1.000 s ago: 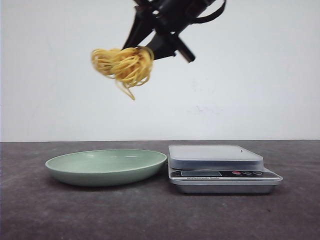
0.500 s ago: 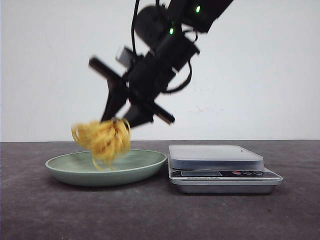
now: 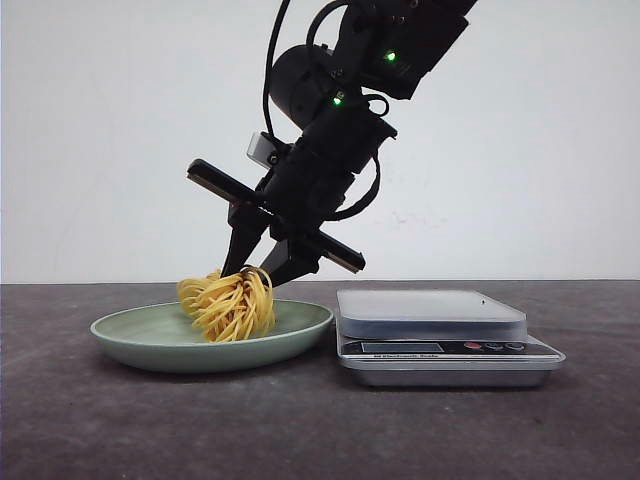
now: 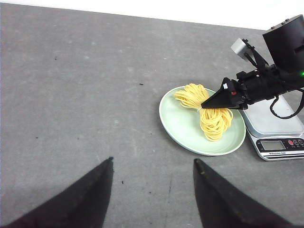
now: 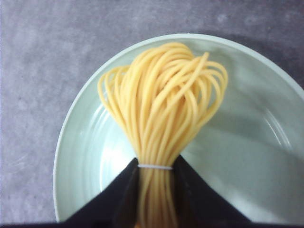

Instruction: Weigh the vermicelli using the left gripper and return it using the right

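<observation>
The vermicelli (image 3: 230, 303) is a yellow-orange nest resting in the pale green plate (image 3: 130, 332). My right gripper (image 3: 260, 272) is shut on the vermicelli, tilted down over the plate. In the right wrist view the fingers (image 5: 118, 194) pinch the strands (image 5: 161, 109) at a thin white tie, over the plate (image 5: 247, 156). My left gripper (image 4: 153, 161) is open and empty, high above bare table. From there I see the vermicelli (image 4: 209, 114), the plate (image 4: 180, 128) and the right gripper (image 4: 205, 104).
A silver kitchen scale (image 3: 432, 312) with an empty platform stands just right of the plate, nearly touching it. It also shows in the left wrist view (image 4: 280, 128). The table is dark grey, with a white wall behind.
The right gripper has come down from high above with the vermicelli, which now rests in the plate.
</observation>
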